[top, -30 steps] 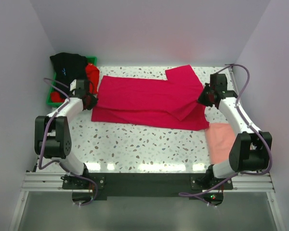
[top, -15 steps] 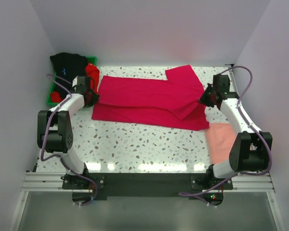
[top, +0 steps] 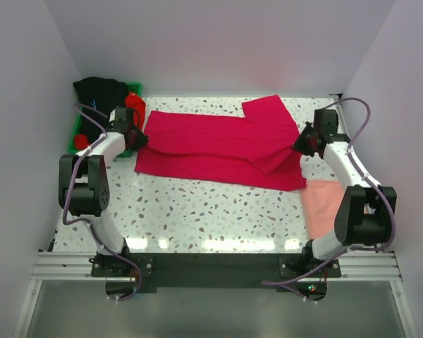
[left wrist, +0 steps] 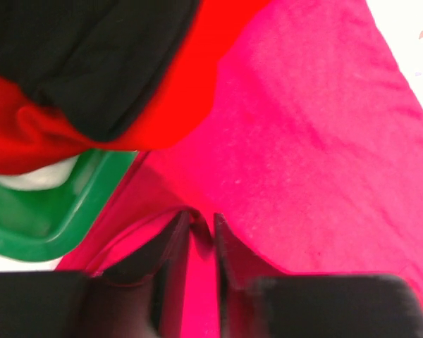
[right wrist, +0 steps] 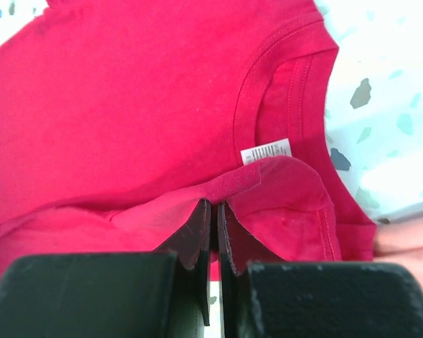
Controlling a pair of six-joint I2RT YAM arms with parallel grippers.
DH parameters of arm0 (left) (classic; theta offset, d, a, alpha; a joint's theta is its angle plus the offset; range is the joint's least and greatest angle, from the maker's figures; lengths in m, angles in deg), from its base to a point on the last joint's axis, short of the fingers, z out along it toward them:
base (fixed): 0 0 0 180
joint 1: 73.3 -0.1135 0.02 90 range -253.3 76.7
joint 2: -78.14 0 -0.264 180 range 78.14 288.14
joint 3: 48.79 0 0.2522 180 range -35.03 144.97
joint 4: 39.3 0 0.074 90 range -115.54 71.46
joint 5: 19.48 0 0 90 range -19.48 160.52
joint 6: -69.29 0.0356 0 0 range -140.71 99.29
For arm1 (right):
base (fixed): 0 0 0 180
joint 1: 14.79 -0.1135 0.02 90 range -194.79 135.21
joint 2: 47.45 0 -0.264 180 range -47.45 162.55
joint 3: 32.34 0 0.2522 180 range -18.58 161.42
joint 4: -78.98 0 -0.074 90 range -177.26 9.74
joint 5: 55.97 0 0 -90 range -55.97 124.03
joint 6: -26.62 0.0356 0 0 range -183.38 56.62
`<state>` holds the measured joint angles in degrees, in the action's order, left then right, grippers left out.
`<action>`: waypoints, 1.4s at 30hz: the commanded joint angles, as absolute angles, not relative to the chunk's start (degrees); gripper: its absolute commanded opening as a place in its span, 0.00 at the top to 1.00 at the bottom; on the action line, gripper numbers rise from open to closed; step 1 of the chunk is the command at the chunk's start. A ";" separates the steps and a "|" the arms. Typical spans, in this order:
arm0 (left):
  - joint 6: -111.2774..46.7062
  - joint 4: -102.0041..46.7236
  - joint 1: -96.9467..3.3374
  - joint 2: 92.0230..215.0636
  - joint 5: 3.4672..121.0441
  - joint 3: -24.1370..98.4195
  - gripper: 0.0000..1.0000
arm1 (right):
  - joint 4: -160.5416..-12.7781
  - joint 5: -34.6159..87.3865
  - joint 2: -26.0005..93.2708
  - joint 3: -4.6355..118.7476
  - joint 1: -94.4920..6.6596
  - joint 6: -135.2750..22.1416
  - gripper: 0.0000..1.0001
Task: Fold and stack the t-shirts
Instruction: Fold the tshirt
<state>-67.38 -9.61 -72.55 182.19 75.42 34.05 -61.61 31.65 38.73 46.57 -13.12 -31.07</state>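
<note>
A: Start at our claws. Are we holding anything?

B: Yes, with both. Our left gripper (left wrist: 201,224) has its fingers pressed nearly together with a ridge of pink cloth between them. Our right gripper (right wrist: 213,208) is pinched tight on a raised fold just beside the white neck label (right wrist: 266,151). Both bites are on the crimson-pink t-shirt (top: 218,144).

A: Why one at each end?

B: We judge it lets us carry a whole long edge at once. Gripped at both ends, the cloth is slack between us and sags in the middle.

A: Which way does the shirt lie?

B: Its long axis runs left to right across the far half of the table (top: 211,211). The collar is at our right end and the hem at our left, and one sleeve juts toward the back wall. An upper layer already lies over a lower one, whose near edge shows beneath it.

A: And around it?

B: On the left, the hem end is just beside the green tray (left wrist: 49,229), where the black t-shirt (left wrist: 84,56) lies over the bright red t-shirt (left wrist: 190,91). On the right, the salmon-pink t-shirt (top: 323,204) lies near the collar end, toward the near right of the table.
</note>
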 commanded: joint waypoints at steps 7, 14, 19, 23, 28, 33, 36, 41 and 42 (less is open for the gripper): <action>-64.04 -14.20 -73.30 178.26 70.78 34.33 0.49 | -65.81 23.32 52.39 55.07 -12.59 -31.83 0.86; -67.20 -15.69 -73.30 164.73 74.11 18.36 0.49 | -60.36 27.42 57.94 63.69 -12.68 -33.85 0.45; -69.75 -18.15 -73.30 156.19 76.84 5.96 0.49 | -61.94 31.21 49.78 54.58 -14.35 -33.06 0.36; -70.80 -20.08 -73.30 154.95 76.49 2.33 0.50 | -65.36 32.88 44.50 46.75 -18.03 -32.36 0.36; -72.21 -22.63 -73.30 155.92 76.93 -0.83 0.50 | -67.48 33.68 44.04 41.55 -23.04 -31.13 0.37; -72.82 -24.65 -73.30 157.50 77.46 -0.93 0.49 | -70.11 31.83 45.02 39.35 -24.72 -29.29 0.38; -73.44 -29.04 -73.30 157.24 77.38 -2.15 0.49 | -71.08 31.13 45.54 38.29 -25.42 -28.84 0.38; -73.88 -30.37 -73.30 160.83 77.99 -1.11 0.50 | -72.58 30.77 47.03 37.32 -26.04 -27.96 0.39; -73.97 -30.37 -73.30 161.45 78.42 -0.93 0.49 | -72.75 30.77 47.30 37.32 -26.13 -27.70 0.39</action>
